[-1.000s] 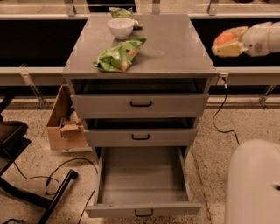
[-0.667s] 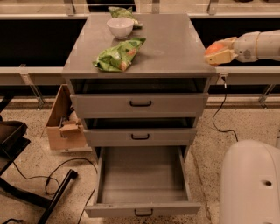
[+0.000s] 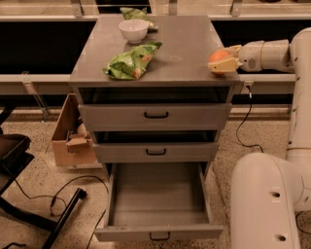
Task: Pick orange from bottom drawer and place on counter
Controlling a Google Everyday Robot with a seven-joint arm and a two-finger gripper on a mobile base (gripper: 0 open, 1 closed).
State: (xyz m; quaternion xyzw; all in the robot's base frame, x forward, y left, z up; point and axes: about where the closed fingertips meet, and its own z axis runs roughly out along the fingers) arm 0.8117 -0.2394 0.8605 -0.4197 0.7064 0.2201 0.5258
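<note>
- Orange [image 3: 219, 56], round and smooth-skinned, sits clasped in the gripper [image 3: 224, 58] at the right edge of the counter [image 3: 184, 44], toward its front right corner; whether the fruit rests on the surface or hangs just above it cannot be told.
- Pale plastic fingers [image 3: 234, 48] close on the fruit from front and back, with the white arm reaching in from the right.
- A crumpled green bag [image 3: 131, 62], shiny and creased, lies near the counter's front left part, well apart from the orange.
- A small white bowl [image 3: 133, 30], round and glossy, stands toward the back edge, with a second green packet [image 3: 135, 13] just behind it.
- Bare grey counter lies between the bag and the gripper.
- Below, the bottom drawer [image 3: 158, 233], a deep grey metal box with a small black handle, is pulled fully out; the top drawer [image 3: 155, 115] and middle drawer [image 3: 155, 151] stand slightly ajar.
- A brown cardboard box [image 3: 65, 141] stands on the speckled floor beside the cabinet's left side, near black cables [image 3: 58, 194].
- The robot's rounded white arm [image 3: 265, 199] fills the lower right.
</note>
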